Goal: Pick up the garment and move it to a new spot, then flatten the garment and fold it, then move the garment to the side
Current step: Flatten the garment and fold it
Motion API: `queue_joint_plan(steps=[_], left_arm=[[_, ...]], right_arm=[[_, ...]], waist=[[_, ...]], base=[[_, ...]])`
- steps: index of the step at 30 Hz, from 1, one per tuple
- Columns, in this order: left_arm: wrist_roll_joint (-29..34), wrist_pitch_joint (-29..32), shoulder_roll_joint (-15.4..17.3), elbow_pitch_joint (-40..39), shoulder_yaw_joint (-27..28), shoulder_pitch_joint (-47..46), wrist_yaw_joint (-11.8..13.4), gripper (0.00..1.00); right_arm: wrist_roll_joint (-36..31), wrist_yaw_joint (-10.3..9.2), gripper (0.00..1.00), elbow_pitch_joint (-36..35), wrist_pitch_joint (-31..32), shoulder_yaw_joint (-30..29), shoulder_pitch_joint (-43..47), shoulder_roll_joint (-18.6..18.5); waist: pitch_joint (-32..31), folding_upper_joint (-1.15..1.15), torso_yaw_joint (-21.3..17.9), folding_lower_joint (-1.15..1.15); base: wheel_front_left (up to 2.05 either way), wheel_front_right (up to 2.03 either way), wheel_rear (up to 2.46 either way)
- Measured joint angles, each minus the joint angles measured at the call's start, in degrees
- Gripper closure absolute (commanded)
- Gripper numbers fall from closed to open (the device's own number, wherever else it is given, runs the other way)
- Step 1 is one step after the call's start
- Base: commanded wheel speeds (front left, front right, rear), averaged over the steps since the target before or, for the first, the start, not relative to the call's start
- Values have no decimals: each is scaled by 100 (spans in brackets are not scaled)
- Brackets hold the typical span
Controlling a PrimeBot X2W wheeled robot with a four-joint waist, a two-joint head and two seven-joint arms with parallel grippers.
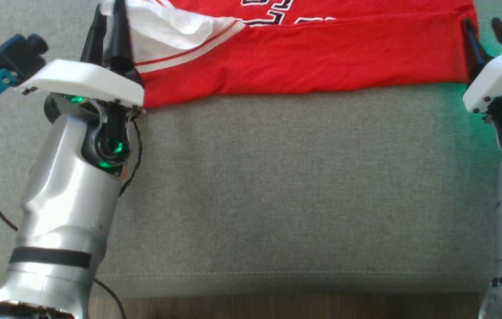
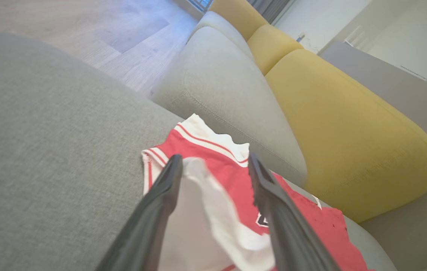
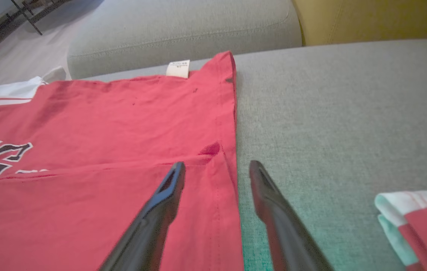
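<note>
The garment (image 1: 304, 57), a red jersey with white striped sleeves and black-and-white lettering, lies spread on the grey cushion (image 1: 277, 186), its near part folded over the lettering. At its left end, my left gripper (image 1: 109, 13) stands open. In the left wrist view the white sleeve (image 2: 206, 210) lies loose between the parted fingers of that gripper (image 2: 214, 160). My right gripper (image 1: 480, 22) is open at the garment's right end. In the right wrist view its jaws (image 3: 216, 165) straddle the hemmed edge (image 3: 228, 113), one finger over red cloth, one over bare cushion.
A second folded red-and-white garment (image 3: 413, 222) lies on the cushion to the right of my right gripper. Grey (image 2: 217, 86) and yellow (image 2: 349, 124) sofa cushions rise behind the garment. Wood floor (image 2: 85, 30) lies beyond the cushion's edge.
</note>
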Motion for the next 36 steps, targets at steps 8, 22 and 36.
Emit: queue_joint_plan(steps=[8, 22, 36], left_arm=[[726, -202, 110, -318, -135, 592, 70, 0], [866, 178, 222, -230, -170, 1999, 970, 0], [837, 19, 166, 709, -69, 1397, 833, 80]], right_arm=[[310, 0, 0, -240, -734, 92, 283, 141], [1034, 0, 0, -1138, -728, 449, 1454, 335], [1092, 0, 0, -929, -713, 508, 1587, 337]], waist=[[-393, 0, -103, -2], [-676, 0, -504, -2], [-648, 0, -531, -2]], base=[[0, 0, 0], [0, 0, 0], [0, 0, 0]])
